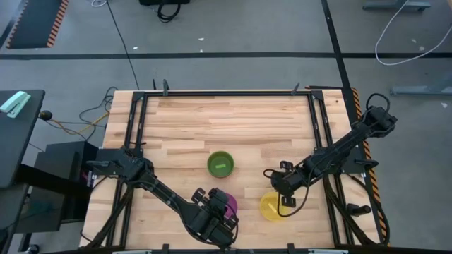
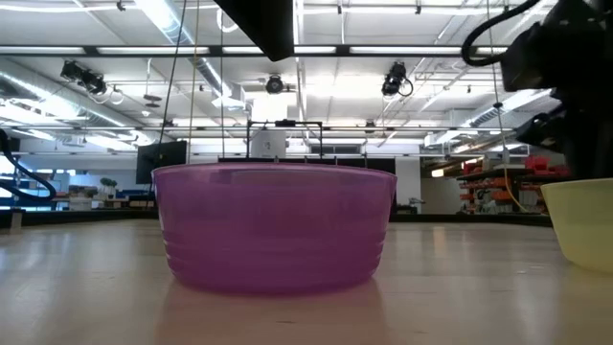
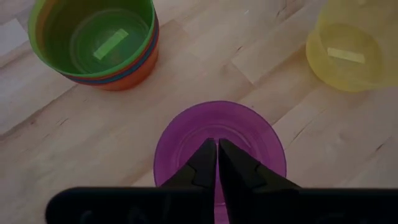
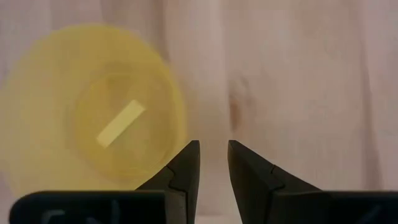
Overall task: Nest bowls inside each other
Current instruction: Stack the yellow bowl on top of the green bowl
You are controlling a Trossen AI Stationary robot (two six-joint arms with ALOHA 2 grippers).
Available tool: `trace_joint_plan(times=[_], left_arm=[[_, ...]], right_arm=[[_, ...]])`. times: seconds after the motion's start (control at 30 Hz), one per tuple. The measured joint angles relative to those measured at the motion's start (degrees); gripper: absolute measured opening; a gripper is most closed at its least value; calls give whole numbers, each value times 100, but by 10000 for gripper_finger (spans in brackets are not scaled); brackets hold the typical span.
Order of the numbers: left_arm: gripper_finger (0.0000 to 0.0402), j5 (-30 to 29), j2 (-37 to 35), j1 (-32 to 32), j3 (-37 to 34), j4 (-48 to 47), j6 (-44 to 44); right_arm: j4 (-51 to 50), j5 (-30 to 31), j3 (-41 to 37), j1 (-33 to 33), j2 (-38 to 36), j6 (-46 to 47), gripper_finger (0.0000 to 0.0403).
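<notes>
We see a pale wooden table (image 1: 233, 120) on a grey floor (image 1: 233, 67) crossed by dark tape lines (image 1: 212, 54). Beyond it, long ceiling lights (image 2: 192, 48) brighten an open hall with shelves (image 2: 493, 182).

Wooden table (image 1: 233, 116), black floor cables (image 1: 120, 35)

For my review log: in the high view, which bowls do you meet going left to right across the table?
Green bowl, on top of a stack, then purple bowl under the left gripper, then yellow bowl by the right gripper.
</notes>
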Motion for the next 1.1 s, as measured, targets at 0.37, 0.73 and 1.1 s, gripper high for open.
trace_joint_plan(times=[0.37, 0.73, 1.1], left_arm=[[13, -66, 0, 0, 0, 2, -5], [20, -79, 17, -76, 0, 57, -112], [21, -90, 20, -76, 0, 57, -113]], right_arm=[[-38, 107, 584, 452, -2, -175, 91], [-458, 472, 656, 570, 449, -55, 92], [-381, 452, 656, 496, 920, -199, 94]])
